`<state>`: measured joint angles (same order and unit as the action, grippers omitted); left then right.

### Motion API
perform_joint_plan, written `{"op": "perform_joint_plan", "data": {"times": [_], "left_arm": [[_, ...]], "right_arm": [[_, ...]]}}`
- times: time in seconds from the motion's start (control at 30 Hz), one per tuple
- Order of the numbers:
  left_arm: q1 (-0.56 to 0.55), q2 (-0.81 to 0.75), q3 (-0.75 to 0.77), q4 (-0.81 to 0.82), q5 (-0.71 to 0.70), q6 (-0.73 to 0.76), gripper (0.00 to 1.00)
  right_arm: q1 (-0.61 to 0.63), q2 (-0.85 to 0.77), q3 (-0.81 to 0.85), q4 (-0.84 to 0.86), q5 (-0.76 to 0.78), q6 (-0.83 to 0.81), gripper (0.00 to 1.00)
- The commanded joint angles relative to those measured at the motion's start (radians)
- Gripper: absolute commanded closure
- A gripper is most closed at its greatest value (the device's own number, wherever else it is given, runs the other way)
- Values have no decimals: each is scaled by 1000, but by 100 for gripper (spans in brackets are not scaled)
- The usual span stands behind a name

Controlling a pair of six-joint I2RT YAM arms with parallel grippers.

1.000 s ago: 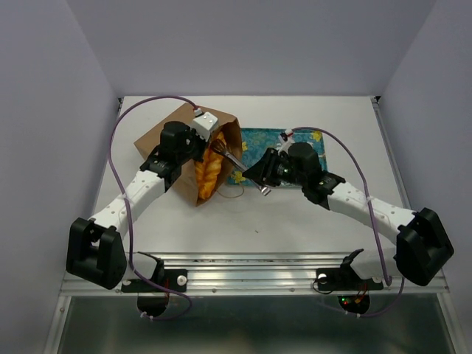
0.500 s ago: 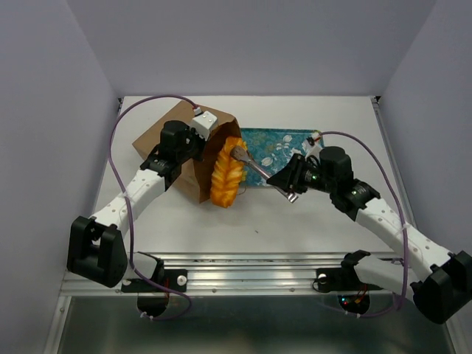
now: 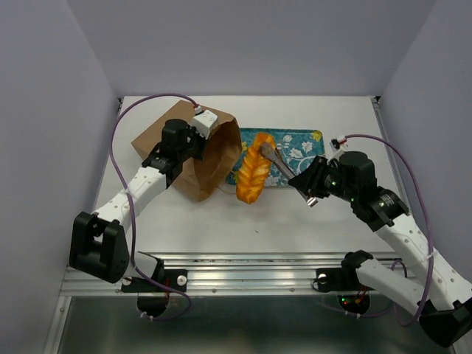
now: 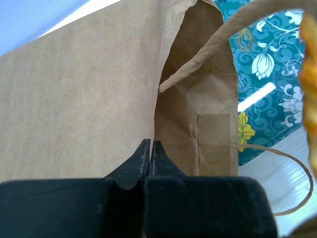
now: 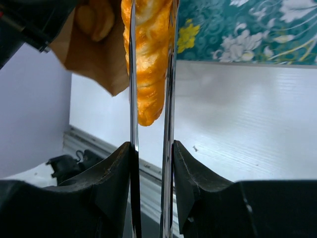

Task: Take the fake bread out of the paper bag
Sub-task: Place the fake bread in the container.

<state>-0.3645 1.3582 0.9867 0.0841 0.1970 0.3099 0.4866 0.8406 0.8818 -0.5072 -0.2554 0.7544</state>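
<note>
R gripper (image 3: 293,183) clamps braided loaf (image 3: 251,174), arm extended left; L gripper (image 4: 150,148) pinches bag (image 4: 74,99).

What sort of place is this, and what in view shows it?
Probably a robot lab test cell: left arm and right arm bolted to a white table, plain walls around, with props: a braided toy loaf and paper bag.

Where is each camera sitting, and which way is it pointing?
Top: above, behind the arms, looking down on the table; both arms show.
Left wrist: on the left arm, facing the bag; its jaws, shut on it, show.
Right wrist: on the right arm, facing the loaf clamped in its jaws.
All three share bag, loaf, tray.
</note>
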Motion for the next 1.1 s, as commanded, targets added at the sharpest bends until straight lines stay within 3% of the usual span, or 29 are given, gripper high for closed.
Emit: {"op": "perform_joint_plan", "data": {"times": [0.0, 0.27, 0.43, 0.6, 0.9, 1.07], "left_arm": [[2, -24, 46, 26, -17, 14, 100], [4, -27, 47, 19, -36, 21, 100], [2, -25, 50, 13, -31, 31, 100], [4, -22, 49, 13, -30, 34, 100], [4, -34, 40, 8, -28, 41, 100], [2, -24, 46, 5, -33, 41, 100]], "right_arm": [[-8, -34, 94, -51, 208, -40, 99], [-37, 17, 143, -80, 430, -105, 99], [-87, 78, 172, -68, 421, -131, 99], [-215, 159, 190, -39, 265, -223, 99], [-540, 275, 106, 97, -192, -251, 99], [-592, 344, 103, 124, -347, -325, 99]]}}
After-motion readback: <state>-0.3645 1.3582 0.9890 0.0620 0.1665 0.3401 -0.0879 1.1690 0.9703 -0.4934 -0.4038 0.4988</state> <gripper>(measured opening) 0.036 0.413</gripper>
